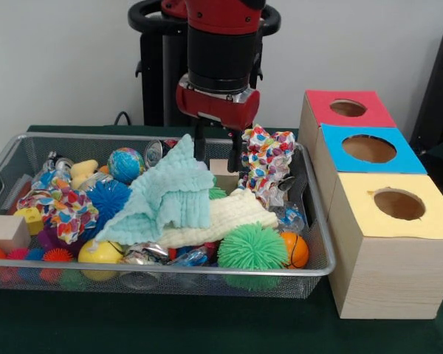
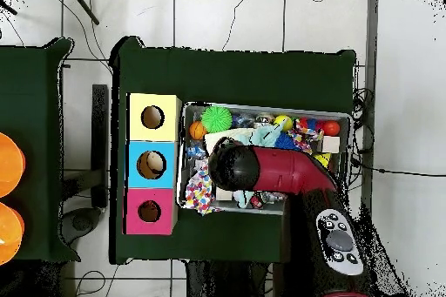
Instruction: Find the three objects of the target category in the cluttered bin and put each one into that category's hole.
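Note:
My gripper (image 1: pixel 217 156) hangs over the back middle of the wire bin (image 1: pixel 321 271), open, with its two dark fingers (image 1: pixel 199 145) spread apart. Just below and between the tips sits a pale wooden block (image 1: pixel 223 174), partly hidden by a teal cloth (image 1: pixel 170 195). I cannot tell whether the fingers touch the block. A cream cloth (image 1: pixel 229 215) lies under the teal one. Beside the bin stand three boxes, each with a round hole on top: red (image 1: pixel 347 108), blue (image 1: pixel 369 149) and yellow (image 1: pixel 399 204). In the overhead view the arm (image 2: pixel 261 170) covers the gripper.
The bin also holds a green spiky ball (image 1: pixel 252 247), an orange ball (image 1: pixel 297 249), two polka-dot cloths (image 1: pixel 269 158) (image 1: pixel 63 206), a blue spiky ball (image 1: pixel 107 198), a globe ball (image 1: pixel 125 164), a yellow ball (image 1: pixel 100 254) and another wooden block (image 1: pixel 6 230).

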Available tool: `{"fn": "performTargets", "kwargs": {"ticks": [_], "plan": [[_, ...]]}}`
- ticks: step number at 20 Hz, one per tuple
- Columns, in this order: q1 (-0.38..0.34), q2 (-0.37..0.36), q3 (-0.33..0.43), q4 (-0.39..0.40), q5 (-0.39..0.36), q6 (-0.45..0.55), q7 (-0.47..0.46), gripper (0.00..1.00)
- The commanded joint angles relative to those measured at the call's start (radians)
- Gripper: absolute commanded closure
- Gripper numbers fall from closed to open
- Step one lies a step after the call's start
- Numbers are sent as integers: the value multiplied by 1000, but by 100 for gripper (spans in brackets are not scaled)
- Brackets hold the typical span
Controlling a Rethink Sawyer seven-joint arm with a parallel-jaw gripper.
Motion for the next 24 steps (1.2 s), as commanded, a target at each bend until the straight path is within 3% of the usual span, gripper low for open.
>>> {"fn": "performTargets", "kwargs": {"ticks": [1,4,9,15,24], "plan": [[-9,-21,51,-78,26,107,5,0],[-4,15,57,-69,10,57,8,0],[30,124,56,-167,-9,47,12,0],[47,181,53,-239,-4,72,13,0],[97,279,39,-279,28,-19,99,0]]}}
